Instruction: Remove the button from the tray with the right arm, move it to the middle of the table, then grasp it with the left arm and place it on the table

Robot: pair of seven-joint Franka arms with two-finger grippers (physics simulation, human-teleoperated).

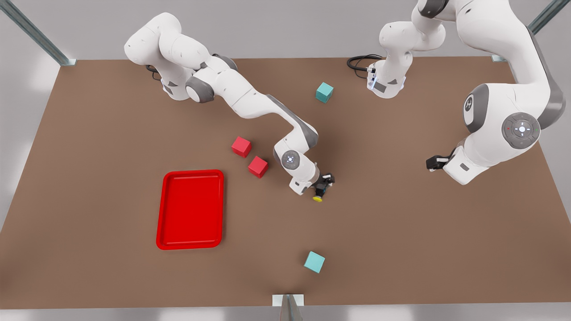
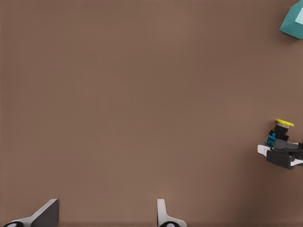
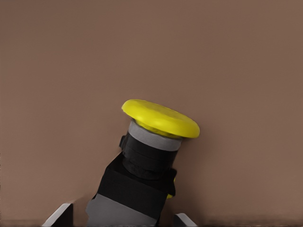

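Front view: the button (image 1: 318, 196) is seen pinched in the right gripper (image 1: 322, 186) near the middle of the table (image 1: 401, 245), yellow cap toward 6 o'clock. The tray (image 1: 166, 214) lies empty at 9 o'clock of it; the left gripper (image 1: 432, 163) waits at 3 o'clock.

Left wrist view: its fingers (image 2: 45, 213) are seen spread over bare brown surface.

Right wrist view: the tilted button (image 3: 147, 161) is seen clamped.
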